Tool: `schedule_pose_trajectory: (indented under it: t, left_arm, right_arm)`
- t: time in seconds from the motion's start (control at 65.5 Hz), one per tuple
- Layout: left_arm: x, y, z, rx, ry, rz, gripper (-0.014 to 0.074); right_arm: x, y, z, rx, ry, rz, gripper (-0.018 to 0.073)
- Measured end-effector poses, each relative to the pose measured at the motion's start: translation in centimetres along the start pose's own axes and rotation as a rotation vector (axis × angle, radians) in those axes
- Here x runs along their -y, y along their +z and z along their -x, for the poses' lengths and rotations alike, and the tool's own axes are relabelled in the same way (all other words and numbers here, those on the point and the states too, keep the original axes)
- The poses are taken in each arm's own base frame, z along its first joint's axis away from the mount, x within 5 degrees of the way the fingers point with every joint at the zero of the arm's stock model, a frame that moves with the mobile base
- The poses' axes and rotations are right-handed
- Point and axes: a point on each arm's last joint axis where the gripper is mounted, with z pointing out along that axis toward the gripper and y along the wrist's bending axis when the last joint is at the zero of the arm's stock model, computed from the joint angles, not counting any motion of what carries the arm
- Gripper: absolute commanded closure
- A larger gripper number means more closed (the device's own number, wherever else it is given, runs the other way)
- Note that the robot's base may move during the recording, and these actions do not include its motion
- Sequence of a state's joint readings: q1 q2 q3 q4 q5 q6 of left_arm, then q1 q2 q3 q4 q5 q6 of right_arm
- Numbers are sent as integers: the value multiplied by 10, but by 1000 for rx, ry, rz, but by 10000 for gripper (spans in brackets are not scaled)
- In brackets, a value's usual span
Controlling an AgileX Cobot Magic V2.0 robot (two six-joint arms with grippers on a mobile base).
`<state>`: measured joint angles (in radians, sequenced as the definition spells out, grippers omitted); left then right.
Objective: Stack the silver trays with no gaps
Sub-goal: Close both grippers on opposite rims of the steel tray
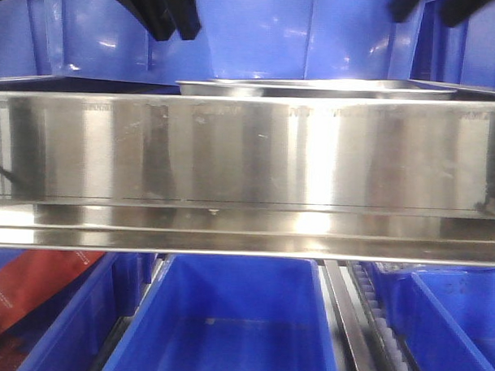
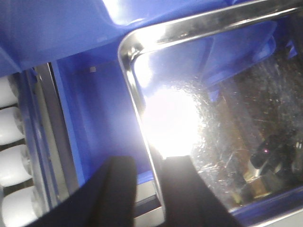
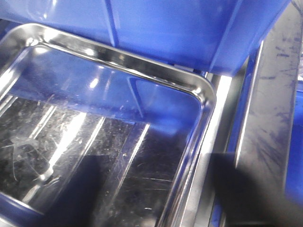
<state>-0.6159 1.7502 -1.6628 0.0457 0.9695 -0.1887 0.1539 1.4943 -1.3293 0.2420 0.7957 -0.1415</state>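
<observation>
Silver tray sits level behind steel rail, among blue bins. Left gripper spread astride tray rim, not clamped. Right gripper spread, empty. Step: pre-grasp. Next: pinch rims, lift level.

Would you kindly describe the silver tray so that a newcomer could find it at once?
Start at the long brushed-steel rail spanning the front view. Just behind its top edge sits the silver tray. Unlike the blue bins, it is shallow, shiny metal with a thin rim.

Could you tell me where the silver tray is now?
Front view: the silver tray sits right of centre, just behind the long steel rail, with blue bins behind it.
</observation>
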Motion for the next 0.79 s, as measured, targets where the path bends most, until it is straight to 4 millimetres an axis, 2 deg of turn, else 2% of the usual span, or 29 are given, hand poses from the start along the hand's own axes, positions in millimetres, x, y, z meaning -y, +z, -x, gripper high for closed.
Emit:
schedule_pose_trajectory:
  t: [0.29,0.534,0.794]
  left_arm:
    - [5,9,-1,-21,-67,-45,254]
    - [5,30,-5,-78,-73,-37,252]
    - [4,31,-5,-81,-63,-22,258]
  right_arm:
    - [1,3,0,-5,2,-1,147]
    - [4,26,-9,-122,12,6,147]
    - [6,36,-12,-166,15,8,147]
